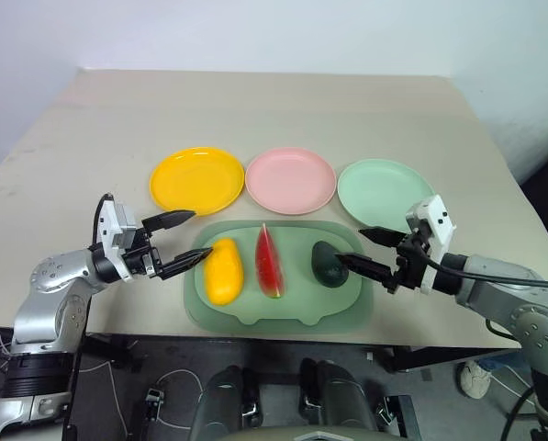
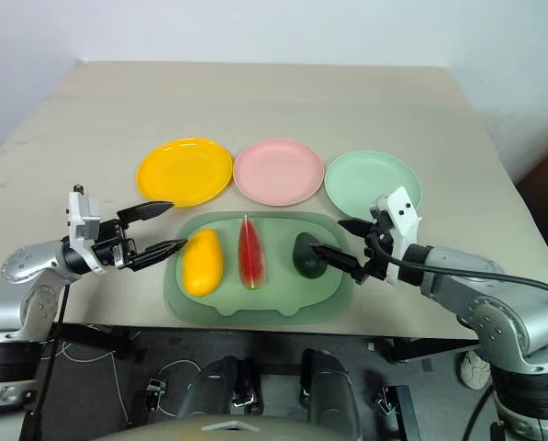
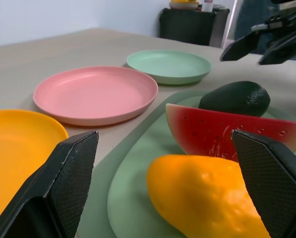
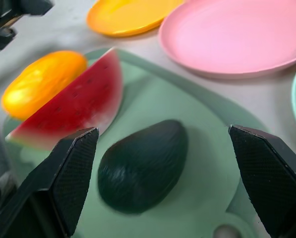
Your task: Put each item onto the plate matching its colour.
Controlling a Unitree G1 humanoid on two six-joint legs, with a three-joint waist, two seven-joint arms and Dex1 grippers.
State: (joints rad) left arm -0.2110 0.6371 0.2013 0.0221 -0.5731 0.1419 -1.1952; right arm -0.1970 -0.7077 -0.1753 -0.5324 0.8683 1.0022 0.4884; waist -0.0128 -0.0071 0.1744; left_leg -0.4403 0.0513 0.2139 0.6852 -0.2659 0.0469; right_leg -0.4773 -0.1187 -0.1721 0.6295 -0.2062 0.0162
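Left eye view shows both arms reaching inward over the bench's near edge, each tool released with fingers spread wide. The left tool (image 1: 182, 242) points level at the mango (image 1: 223, 270); the right tool (image 1: 363, 250) tips slightly down at the avocado (image 1: 329, 264). Between them stands the watermelon wedge (image 1: 270, 262), all three on the tray (image 1: 274, 312). Behind it sit the yellow plate (image 1: 196, 179), pink plate (image 1: 290, 180) and green plate (image 1: 384, 189), bare.

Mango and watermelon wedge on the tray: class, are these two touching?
Apart. The left eye view shows a strip of pale green tray between the mango and the watermelon wedge.
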